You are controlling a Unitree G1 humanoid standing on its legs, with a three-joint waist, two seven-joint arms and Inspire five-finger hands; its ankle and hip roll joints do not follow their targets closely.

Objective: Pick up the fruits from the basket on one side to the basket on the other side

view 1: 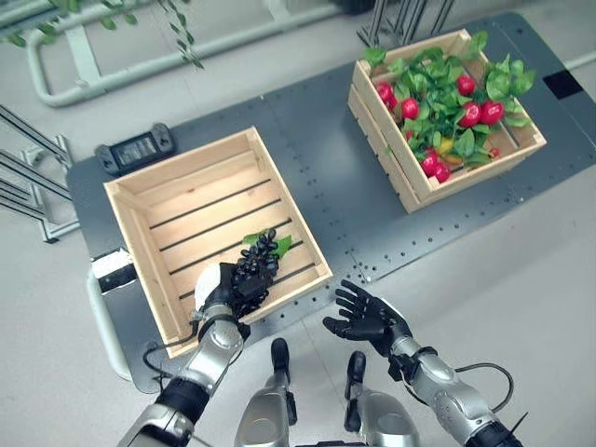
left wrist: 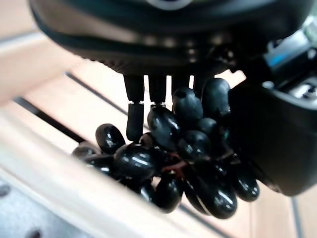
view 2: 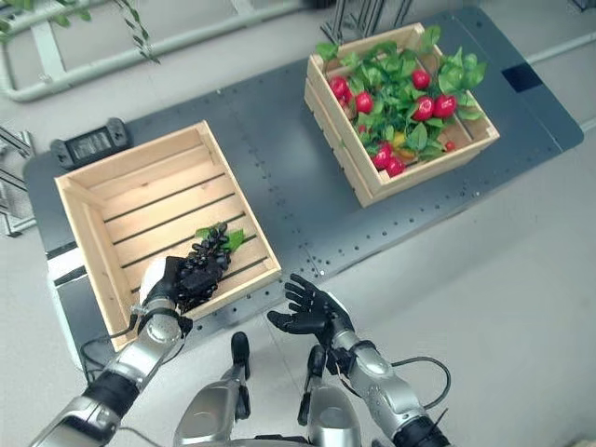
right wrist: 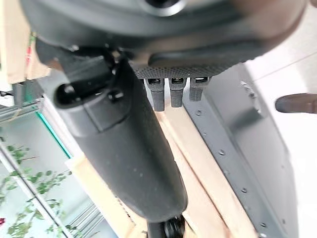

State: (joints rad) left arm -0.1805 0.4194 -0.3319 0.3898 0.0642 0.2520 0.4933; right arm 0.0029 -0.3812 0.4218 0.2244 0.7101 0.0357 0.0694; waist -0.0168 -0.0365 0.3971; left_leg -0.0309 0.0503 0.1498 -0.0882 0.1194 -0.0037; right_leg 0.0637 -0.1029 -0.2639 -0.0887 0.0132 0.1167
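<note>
Grey platform (view 1: 307,158): left hand (view 1: 223,296) fingers curled round black grapes (view 1: 257,264) over empty crate (view 1: 186,209); right hand (view 1: 368,317) spread.

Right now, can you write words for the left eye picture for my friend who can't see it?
The left hand holds dark grapes over a wooden crate. The right hand hangs open. Another crate holds leaves and red fruit.

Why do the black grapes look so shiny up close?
In the left wrist view the grapes carry small white glints from overhead light, and the left hand holding them looks soft and blurry because it is so near; in the left eye view they look dull.
</note>
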